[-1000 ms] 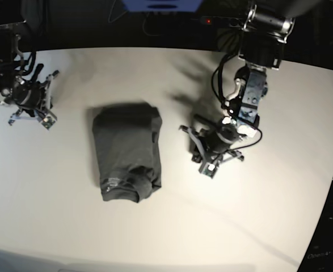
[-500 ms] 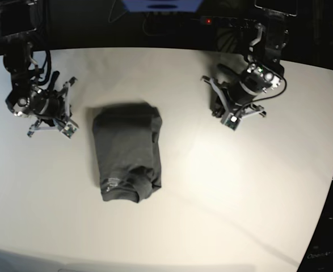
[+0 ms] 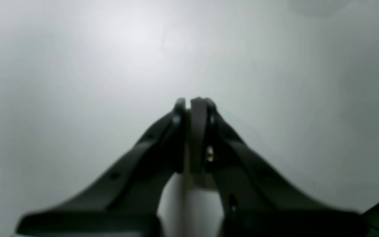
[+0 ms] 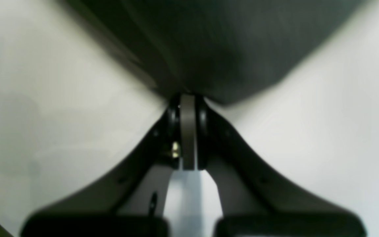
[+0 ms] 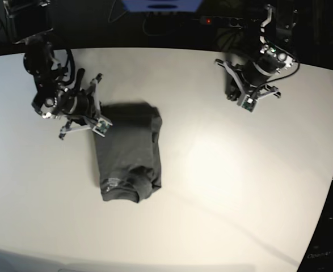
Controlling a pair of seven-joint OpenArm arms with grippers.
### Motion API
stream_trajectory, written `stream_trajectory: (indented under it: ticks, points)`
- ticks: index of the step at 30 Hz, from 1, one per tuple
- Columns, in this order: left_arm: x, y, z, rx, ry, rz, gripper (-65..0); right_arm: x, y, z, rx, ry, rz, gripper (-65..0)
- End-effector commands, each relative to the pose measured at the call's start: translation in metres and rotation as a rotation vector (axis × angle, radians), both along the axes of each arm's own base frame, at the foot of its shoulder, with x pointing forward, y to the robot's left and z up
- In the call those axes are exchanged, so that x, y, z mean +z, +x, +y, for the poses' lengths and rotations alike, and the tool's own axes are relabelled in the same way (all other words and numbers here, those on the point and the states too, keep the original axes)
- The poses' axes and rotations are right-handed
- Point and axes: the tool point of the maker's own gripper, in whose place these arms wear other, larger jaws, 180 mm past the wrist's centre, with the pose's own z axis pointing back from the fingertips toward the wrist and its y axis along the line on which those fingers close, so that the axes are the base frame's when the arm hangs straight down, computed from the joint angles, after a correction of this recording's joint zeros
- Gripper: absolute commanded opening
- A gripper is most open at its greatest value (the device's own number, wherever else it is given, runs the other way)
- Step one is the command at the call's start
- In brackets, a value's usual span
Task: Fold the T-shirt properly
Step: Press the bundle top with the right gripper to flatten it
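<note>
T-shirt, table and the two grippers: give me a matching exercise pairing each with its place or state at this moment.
Things:
1. T-shirt
2. left gripper
3. right gripper
4. table

States:
A. white surface under everything
B. shut, at the garment's upper corner
C. folded into a dark bundle
D. shut, above bare table, far from the cloth

Pairs: 1-C, 2-D, 3-B, 4-A

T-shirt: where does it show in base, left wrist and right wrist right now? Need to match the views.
Base: the T-shirt lies folded left of centre on the white table, its upper left corner by the right gripper.
Left wrist: not in it; only the shut left gripper over bare table.
Right wrist: dark cloth fills the upper middle, just beyond the shut fingertips.
Shared landmark: the white tabletop.
</note>
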Motion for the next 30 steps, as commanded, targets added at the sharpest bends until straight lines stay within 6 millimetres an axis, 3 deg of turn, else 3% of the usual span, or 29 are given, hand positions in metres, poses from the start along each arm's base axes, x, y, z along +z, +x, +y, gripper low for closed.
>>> stream_trajectory:
  ticks: [1, 4, 12, 16, 19, 30]
  points:
    - [0.005, 0.002, 0.002, -0.017, 0.000, -0.015, -61.9, 0.006, 0.006, 0.001, 0.005, 0.010, -0.023, -64.7]
    - [0.005, -0.001, 0.011, -0.032, -0.006, -0.006, -61.9, 0.006, 0.007, 0.005, 0.005, 0.015, -0.023, -64.7]
    - [0.010, -0.002, 0.021, -0.034, -0.021, -0.013, -61.9, -0.006, 0.001, -0.028, 0.015, -0.222, -0.038, -64.7]
    - [0.010, -0.002, 0.021, -0.034, -0.021, -0.013, -61.9, -0.008, -0.003, -0.033, 0.021, -0.262, -0.036, -64.7]
    - [0.009, -0.003, 0.021, -0.034, -0.021, -0.010, -61.9, -0.007, -0.001, -0.031, 0.020, -0.257, -0.040, -64.7]
    - [0.004, -0.013, 0.024, -0.037, -0.015, 0.013, -61.9, 0.000, 0.013, 0.019, 0.020, -0.154, -0.071, -64.7]
